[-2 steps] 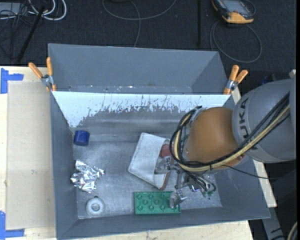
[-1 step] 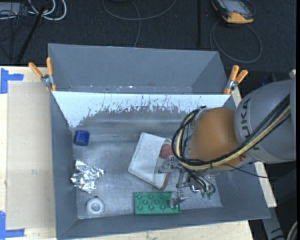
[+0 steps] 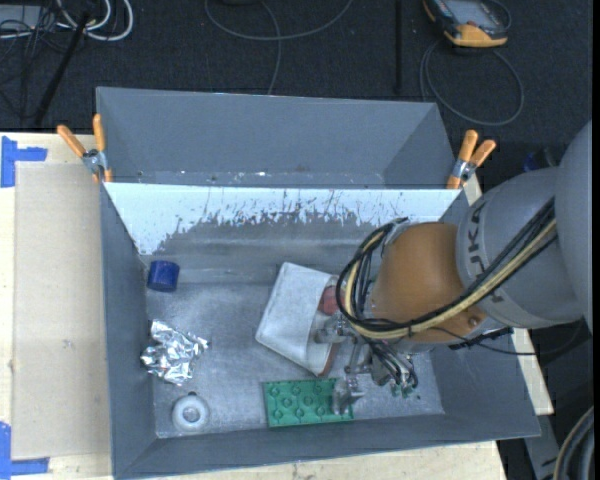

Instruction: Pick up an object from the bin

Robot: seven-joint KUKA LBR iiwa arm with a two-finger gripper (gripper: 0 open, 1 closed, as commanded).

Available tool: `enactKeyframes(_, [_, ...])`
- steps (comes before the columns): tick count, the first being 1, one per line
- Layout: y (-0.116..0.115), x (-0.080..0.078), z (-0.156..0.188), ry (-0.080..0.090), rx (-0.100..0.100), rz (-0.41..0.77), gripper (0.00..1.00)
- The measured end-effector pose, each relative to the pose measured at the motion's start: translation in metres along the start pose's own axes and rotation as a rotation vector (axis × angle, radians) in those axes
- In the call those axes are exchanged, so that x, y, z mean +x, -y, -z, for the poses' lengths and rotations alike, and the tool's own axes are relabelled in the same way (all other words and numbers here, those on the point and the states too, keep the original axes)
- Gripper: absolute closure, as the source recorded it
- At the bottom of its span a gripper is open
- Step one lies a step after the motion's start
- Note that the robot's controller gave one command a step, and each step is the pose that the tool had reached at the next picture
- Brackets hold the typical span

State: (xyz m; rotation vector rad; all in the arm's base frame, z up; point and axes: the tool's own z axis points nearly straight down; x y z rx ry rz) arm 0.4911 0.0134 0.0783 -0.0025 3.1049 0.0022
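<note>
The grey metal bin (image 3: 123, 318) holds several loose things. A green studded plate (image 3: 298, 404) lies flat at the lower centre of the floor. The jaws stand over its right end; whether they are wide or narrow cannot be told. A white cloth (image 3: 290, 313) lies just above the plate, its right side under the arm (image 3: 535, 258), with a reddish thing (image 3: 327, 298) at that edge. At the left, well apart, lie a blue cap (image 3: 162, 274), crumpled foil (image 3: 173, 353) and a white disc (image 3: 189, 411).
</note>
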Motion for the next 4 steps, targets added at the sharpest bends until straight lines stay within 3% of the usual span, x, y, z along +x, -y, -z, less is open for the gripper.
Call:
enactKeyframes(1, [0.012,0.004,0.001,0.009,-0.003,-0.14,0.0])
enactKeyframes(2, [0.01,0.009,0.001,-0.014,-0.004,-0.133,1.0])
enactKeyframes(3, [0.009,0.009,0.007,-0.04,0.003,-0.13,1.0])
enactKeyframes(4, [0.009,0.005,0.082,-0.031,0.003,-0.126,1.0])
